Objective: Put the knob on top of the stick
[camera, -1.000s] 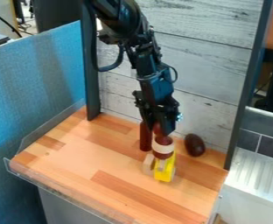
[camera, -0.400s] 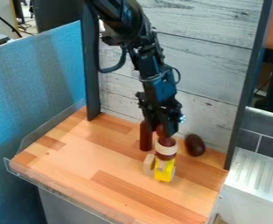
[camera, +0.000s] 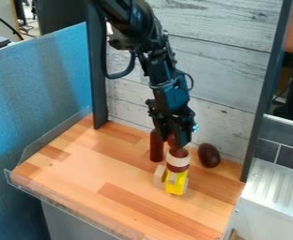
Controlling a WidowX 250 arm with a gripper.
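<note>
Where the tool grips, a banded knob bulges.

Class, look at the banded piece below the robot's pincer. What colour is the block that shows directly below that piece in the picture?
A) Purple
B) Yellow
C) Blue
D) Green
B: below the banded piece, which shows just under the pincer, the block is plainly yellow.
</note>
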